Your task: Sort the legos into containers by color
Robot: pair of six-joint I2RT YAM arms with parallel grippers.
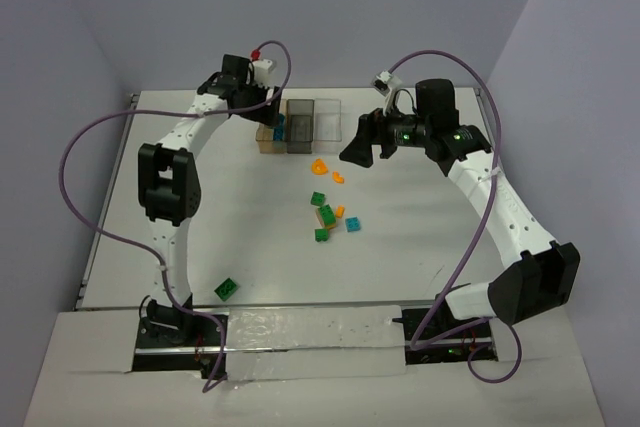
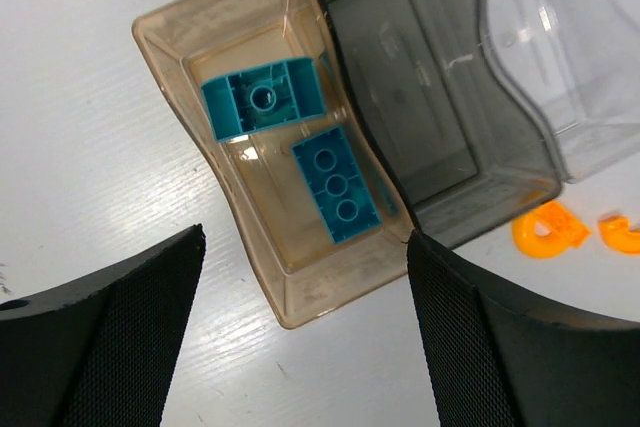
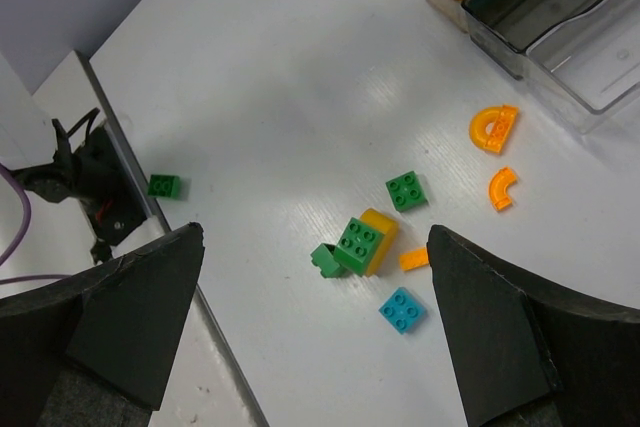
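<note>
Left wrist view: two teal bricks [image 2: 262,97] are shown lying in the tinted box [image 2: 170,37].
Left gripper [image 2: 305,237]: spread above it, nothing held.
Right gripper [image 3: 315,237]: spread, empty, above loose legos [image 3: 365,242].
Surface: white table [image 1: 250,227]; lavender walls [image 1: 330,7].

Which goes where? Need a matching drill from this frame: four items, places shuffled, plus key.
Items
1. teal bricks
2. larger orange arch
3. lone green brick
4. smoky grey box

Places
A. alone near the table's near left edge
B. inside the orange-brown box
C. middle of the row, between the orange-brown box and the clear box
D. loose on the table, right by the row of boxes

Pairs: 1-B, 2-D, 3-A, 4-C
</note>
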